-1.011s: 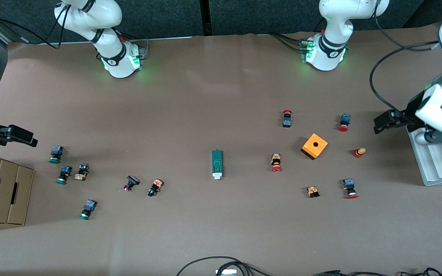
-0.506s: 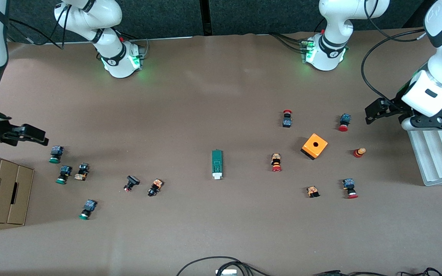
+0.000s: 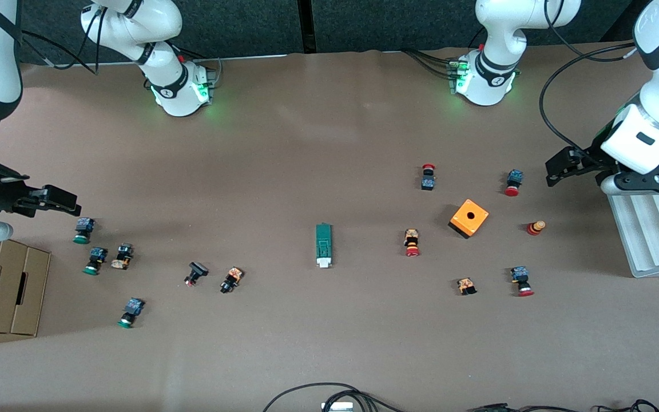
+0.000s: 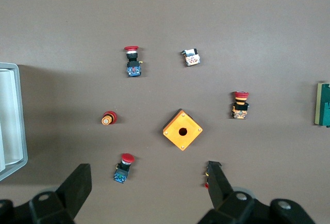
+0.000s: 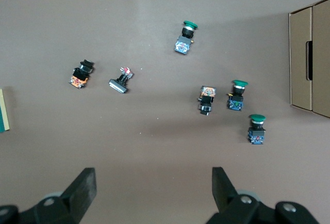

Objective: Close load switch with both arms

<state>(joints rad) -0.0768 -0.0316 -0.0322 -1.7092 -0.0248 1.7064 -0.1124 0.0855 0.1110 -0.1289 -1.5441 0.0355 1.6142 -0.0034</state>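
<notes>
The switch (image 3: 323, 245) lay alone near the middle of the front frame, its white handle end pointing toward the front camera, well apart from both grippers. Only that view showed it whole: the left wrist view caught just a green sliver (image 4: 323, 111) at its right edge, and the right wrist view a thinner strip (image 5: 3, 110) at its left edge.

The left gripper (image 3: 556, 170) hung at the right side of the front frame, over bare table near the grey tray (image 3: 655, 240) and beside a red-capped button (image 3: 513, 183). Side-on in that view, its fingers were hard to read; its own wrist view showed them (image 4: 149, 185) spread wide with nothing between them (only table underneath). The same view laid out the orange box (image 4: 182, 130) with its hole in mid-frame, ringed by red buttons, and the tray's rim (image 4: 20, 157) at the left edge.

The right gripper (image 3: 60, 201) was at the left edge of the front frame, just over a green-capped button (image 3: 83, 230) and above the cardboard box (image 3: 3, 286). Its wrist view showed the fingers (image 5: 152, 188) equally wide apart and empty, with the green buttons scattered in the upper right of that frame and the cardboard box (image 5: 312, 59) at the right edge.
</notes>
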